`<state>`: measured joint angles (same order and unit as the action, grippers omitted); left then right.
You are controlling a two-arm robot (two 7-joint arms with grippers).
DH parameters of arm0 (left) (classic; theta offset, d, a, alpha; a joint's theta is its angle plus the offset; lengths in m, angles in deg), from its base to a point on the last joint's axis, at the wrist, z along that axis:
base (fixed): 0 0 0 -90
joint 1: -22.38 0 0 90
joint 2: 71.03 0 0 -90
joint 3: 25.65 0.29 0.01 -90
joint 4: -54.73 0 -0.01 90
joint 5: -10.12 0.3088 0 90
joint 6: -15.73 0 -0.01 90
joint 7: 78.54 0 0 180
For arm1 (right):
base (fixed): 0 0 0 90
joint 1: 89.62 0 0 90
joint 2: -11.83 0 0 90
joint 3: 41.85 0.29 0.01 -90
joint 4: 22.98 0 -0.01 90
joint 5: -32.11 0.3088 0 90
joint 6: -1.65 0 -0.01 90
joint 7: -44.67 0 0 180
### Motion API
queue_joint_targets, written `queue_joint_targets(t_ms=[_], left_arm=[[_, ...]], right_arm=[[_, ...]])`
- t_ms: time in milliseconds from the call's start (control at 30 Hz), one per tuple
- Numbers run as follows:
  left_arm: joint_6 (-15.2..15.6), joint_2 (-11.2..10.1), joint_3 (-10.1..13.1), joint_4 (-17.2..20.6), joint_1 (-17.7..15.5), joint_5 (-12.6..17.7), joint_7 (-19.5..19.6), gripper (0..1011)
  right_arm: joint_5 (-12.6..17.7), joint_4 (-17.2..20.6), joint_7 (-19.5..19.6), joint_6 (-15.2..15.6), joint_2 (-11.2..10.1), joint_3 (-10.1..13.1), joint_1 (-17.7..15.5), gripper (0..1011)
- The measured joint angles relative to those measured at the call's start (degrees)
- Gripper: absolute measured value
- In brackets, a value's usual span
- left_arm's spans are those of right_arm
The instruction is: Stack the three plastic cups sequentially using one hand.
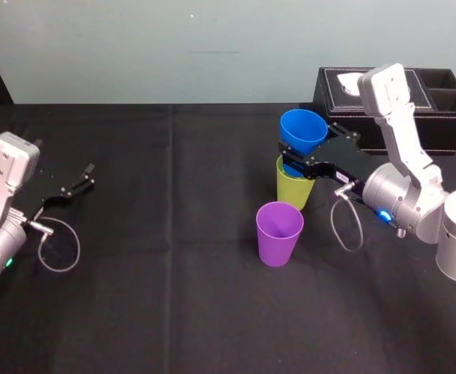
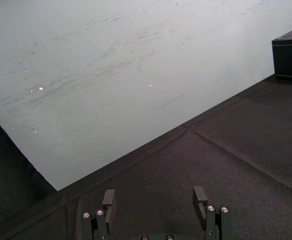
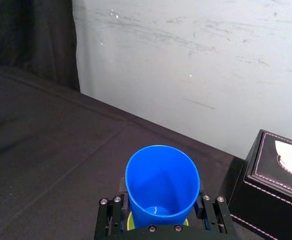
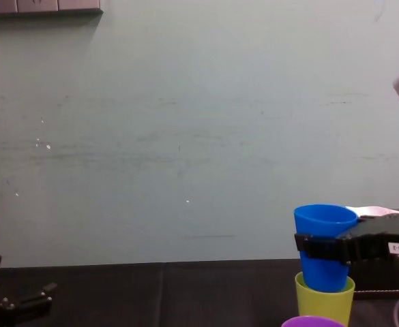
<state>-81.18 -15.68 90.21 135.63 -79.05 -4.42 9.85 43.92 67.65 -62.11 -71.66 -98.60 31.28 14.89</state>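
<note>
Three smooth tapered tumblers, all the same size, plain solid colours, sitting toward the back right part of the table (image 1: 173,304). My right gripper (image 1: 296,160) is clamped on the blue cup (image 1: 302,129), one jaw on each side a bit below the rim. That cup's base sits just inside the mouth of the yellow-green cup (image 1: 294,188), so most of the blue one sticks up above it. From the chest view it looks upright.

The yellow-green one stands mouth up on the black cloth, near the black tissue box (image 1: 344,93) in the back right corner. The purple cup (image 1: 279,234) stands on its own, mouth up, just beside the yellow-green one on the side toward the front edge.

My left gripper (image 1: 83,178) hangs over by the left edge, jaws apart.
</note>
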Motion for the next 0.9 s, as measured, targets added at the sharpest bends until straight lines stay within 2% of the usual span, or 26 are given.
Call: queue_joint_targets(t_ms=[467, 733, 867, 900], left_arm=[[0.0, 0.0, 0.0, 0.0, 0.0, 0.0, 0.0, 1012], [0.0, 0.0, 0.0, 0.0, 0.0, 0.0, 0.0, 1011], [0.0, 0.0, 0.0, 0.0, 0.0, 0.0, 0.0, 1011], [0.0, 0.0, 0.0, 0.0, 0.0, 0.0, 0.0, 1011]], right_arm=[[-0.7, -3.3, -0.3, -1.6, 1.2, -0.1, -0.1, 724], [-0.7, -3.0, -0.3, -1.4, 1.1, -0.1, -0.1, 723], [-0.7, -2.9, -0.3, -1.3, 1.1, -0.1, -0.1, 780], [-0.7, -2.9, -0.3, -1.3, 1.1, -0.1, -0.1, 826]])
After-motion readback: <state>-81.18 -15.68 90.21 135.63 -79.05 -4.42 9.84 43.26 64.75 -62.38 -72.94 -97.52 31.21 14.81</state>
